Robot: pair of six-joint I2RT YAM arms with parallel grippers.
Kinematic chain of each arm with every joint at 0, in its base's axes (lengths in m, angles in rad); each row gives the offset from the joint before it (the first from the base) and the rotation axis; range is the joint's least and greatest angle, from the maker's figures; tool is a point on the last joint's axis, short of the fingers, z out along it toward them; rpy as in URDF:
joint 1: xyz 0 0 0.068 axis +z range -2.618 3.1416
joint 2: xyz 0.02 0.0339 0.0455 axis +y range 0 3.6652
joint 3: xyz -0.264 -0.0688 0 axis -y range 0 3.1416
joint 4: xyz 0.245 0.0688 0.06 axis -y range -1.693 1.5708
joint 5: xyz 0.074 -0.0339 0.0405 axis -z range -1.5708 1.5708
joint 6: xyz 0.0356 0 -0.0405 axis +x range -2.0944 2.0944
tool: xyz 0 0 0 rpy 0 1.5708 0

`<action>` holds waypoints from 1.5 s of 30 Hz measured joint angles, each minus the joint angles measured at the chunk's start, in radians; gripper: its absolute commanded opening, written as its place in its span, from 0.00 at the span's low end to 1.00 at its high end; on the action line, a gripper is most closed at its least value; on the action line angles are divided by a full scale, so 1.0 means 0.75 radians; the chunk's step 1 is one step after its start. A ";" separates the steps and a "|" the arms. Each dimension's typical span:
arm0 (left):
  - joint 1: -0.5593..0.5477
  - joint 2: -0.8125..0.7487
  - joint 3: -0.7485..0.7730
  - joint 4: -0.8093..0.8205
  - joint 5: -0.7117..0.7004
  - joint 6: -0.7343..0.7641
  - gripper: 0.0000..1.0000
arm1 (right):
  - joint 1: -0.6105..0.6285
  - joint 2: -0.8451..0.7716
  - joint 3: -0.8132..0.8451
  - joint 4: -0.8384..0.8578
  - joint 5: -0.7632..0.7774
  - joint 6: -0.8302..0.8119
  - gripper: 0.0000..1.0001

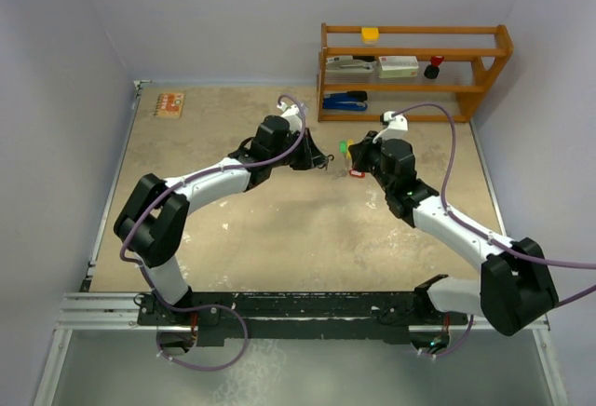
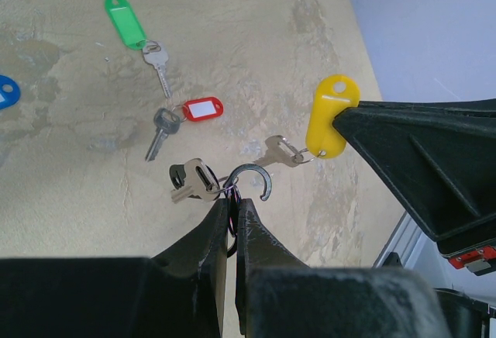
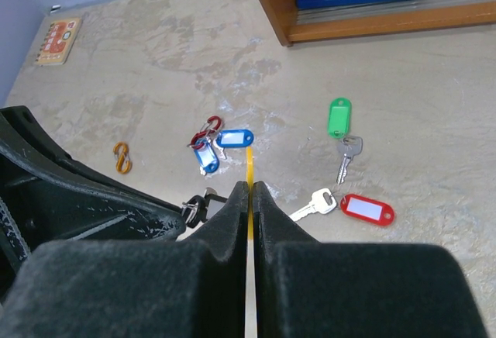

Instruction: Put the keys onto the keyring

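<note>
Threading a key onto the keyring is, we judge, the step in hand. From the top view, our left gripper (image 1: 320,157) and right gripper (image 1: 359,157) meet nose to nose, but the keyring between them is too small to make out.

Our left wrist view shows what matters. The left gripper is clamped tight on the keyring (image 2: 253,175), whose hooked end stands open with one key (image 2: 192,181) on it. Just right of the keyring hangs the yellow-tagged key (image 2: 332,117), near the opening but apart. Beyond the keyring lie the red-tagged key (image 2: 203,108) and the green-tagged key (image 2: 126,22).

Our right wrist view shows that gripper pinched shut on the yellow tag, seen edge-on. It also shows the blue-tagged keys (image 3: 234,137) and an orange clip (image 3: 121,157) left of the keyring. The opening is hidden here.

Next, we must bring the key's loop precisely into that opening.
</note>
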 measured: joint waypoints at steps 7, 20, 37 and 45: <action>-0.008 0.000 0.005 0.000 -0.007 -0.006 0.00 | 0.000 0.010 0.003 -0.001 -0.001 0.001 0.00; -0.037 0.027 0.043 0.000 -0.010 -0.010 0.00 | 0.003 0.011 0.003 0.000 -0.001 0.004 0.00; -0.051 0.060 0.064 0.001 -0.017 -0.009 0.00 | 0.021 0.032 0.003 0.001 -0.003 0.010 0.00; -0.055 0.065 0.068 0.001 -0.018 -0.009 0.00 | 0.030 0.032 0.020 0.002 -0.003 0.016 0.00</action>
